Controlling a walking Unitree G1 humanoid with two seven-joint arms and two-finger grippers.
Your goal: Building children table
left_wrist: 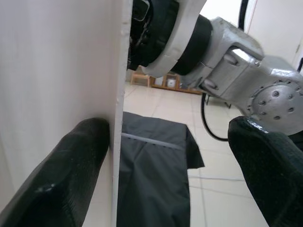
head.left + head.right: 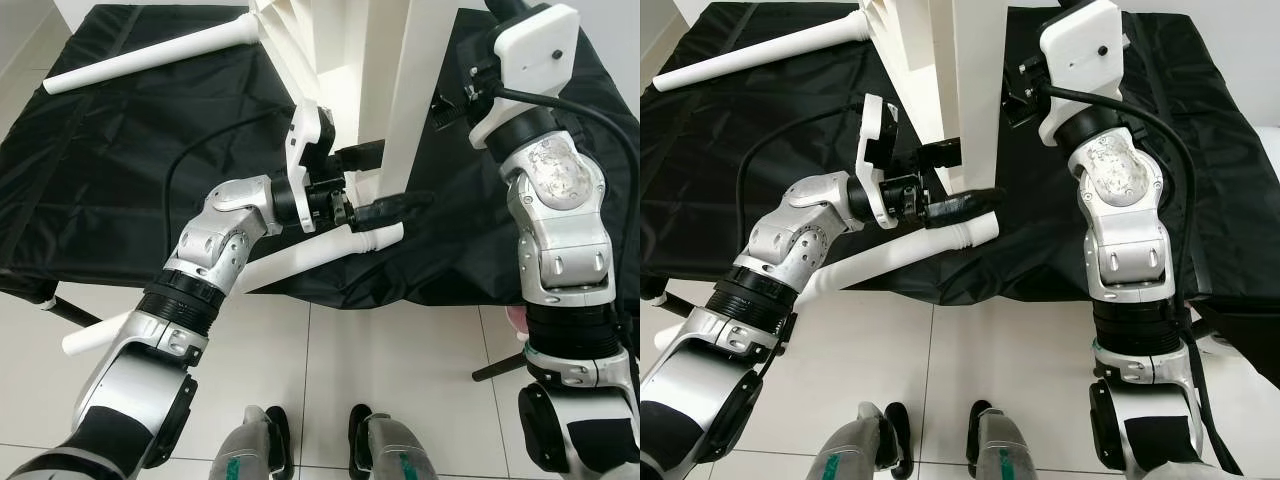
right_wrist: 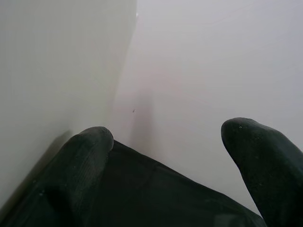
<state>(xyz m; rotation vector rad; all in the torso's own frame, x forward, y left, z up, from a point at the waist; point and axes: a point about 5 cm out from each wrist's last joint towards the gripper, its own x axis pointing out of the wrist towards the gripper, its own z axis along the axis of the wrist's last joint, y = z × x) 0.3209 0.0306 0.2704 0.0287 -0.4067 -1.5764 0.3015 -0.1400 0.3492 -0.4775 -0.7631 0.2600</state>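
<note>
At about ten o'clock a loose white table leg (image 2: 150,58) lay on the black cloth (image 2: 120,170). In the middle the left gripper (image 2: 385,185) had its fingers spread around the upright panel (image 2: 425,90) of the white table frame, one finger (image 1: 61,184) touching it, above another leg (image 2: 320,252). At one o'clock the right gripper (image 3: 165,156) was released, against the white surface (image 3: 203,66)

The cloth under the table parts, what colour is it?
Black cloth, shown best in the left eye view.

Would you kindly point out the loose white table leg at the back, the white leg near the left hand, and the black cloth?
Loose table leg (image 2: 150,58), left eye view, mid-shaft.
Near leg (image 2: 310,255), left eye view, shaft.
Black cloth (image 2: 110,170), left eye view, bare area.
</note>
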